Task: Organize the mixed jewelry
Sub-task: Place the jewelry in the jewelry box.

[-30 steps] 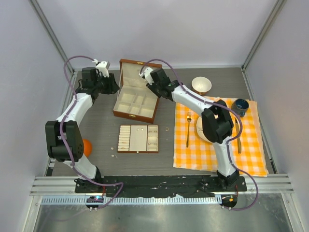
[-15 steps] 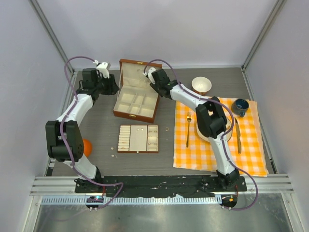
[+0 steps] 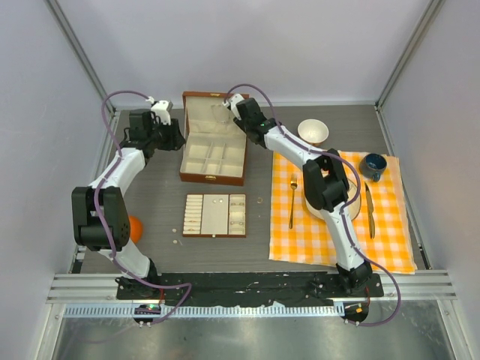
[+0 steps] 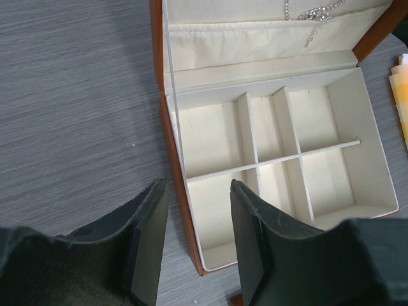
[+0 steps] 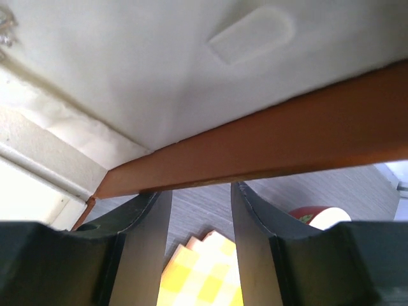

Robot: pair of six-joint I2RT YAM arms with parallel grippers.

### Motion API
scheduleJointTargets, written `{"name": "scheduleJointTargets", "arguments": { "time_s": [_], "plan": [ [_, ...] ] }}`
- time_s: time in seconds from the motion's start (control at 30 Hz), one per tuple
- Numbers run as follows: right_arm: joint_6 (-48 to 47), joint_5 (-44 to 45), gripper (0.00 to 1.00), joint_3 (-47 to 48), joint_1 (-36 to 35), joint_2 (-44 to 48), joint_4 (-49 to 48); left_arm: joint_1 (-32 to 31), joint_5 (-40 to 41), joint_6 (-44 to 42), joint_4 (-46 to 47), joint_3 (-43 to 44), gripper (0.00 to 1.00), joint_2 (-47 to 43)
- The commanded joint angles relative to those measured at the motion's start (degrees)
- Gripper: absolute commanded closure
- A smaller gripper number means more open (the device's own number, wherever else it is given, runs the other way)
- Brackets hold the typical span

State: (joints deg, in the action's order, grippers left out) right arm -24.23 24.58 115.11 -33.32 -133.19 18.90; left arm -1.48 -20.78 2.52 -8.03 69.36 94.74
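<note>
The brown wooden box (image 3: 214, 154) stands open, its cream lid upright. A thin silver chain (image 4: 312, 13) hangs inside the lid. My left gripper (image 4: 197, 191) is open and hovers beside the box's left wall (image 4: 177, 191) near the hinge without pinching it; from above my left gripper (image 3: 178, 136) sits at the box's left side. My right gripper (image 5: 201, 191) is open, its fingertips up against the lid's brown edge (image 5: 287, 143); from above it (image 3: 238, 112) is at the lid's right end. The cream-lined tray (image 3: 215, 215) holds small rings (image 3: 237, 218). A ring (image 3: 260, 200) and tiny bits (image 3: 172, 230) lie loose on the table.
An orange ball (image 3: 135, 227) lies by the left arm. A yellow checkered cloth (image 3: 341, 217) carries a gold fork (image 3: 292, 199), knife (image 3: 370, 210) and a plate (image 3: 352, 196). A white bowl (image 3: 313, 131) stands behind it, and a dark cup (image 3: 372, 163) on its back right corner.
The right gripper has moved back and slightly right along the lid, swinging it further back. The box has turned from skewed to square with the table. The left gripper has stayed at its wall.
</note>
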Motion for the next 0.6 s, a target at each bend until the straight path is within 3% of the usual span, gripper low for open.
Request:
{"name": "scheduleJointTargets", "arguments": {
  "time_s": [0.0,0.33,0.57],
  "plan": [
    [-0.73,0.82,0.52,3.98,0.63,-0.06,-4.31,0.25,-1.28,0.11,4.43,0.42,0.52,-0.87],
    [-5.46,-8.22,0.53,-6.91,-1.91,9.52,-3.96,0.33,-3.48,0.46,4.34,0.77,0.51,-0.96],
    [-14.16,-5.34,0.55,-6.23,-6.75,10.14,-4.92,0.24,-4.27,0.64,3.29,1.83,0.51,-0.87]
  ]
}}
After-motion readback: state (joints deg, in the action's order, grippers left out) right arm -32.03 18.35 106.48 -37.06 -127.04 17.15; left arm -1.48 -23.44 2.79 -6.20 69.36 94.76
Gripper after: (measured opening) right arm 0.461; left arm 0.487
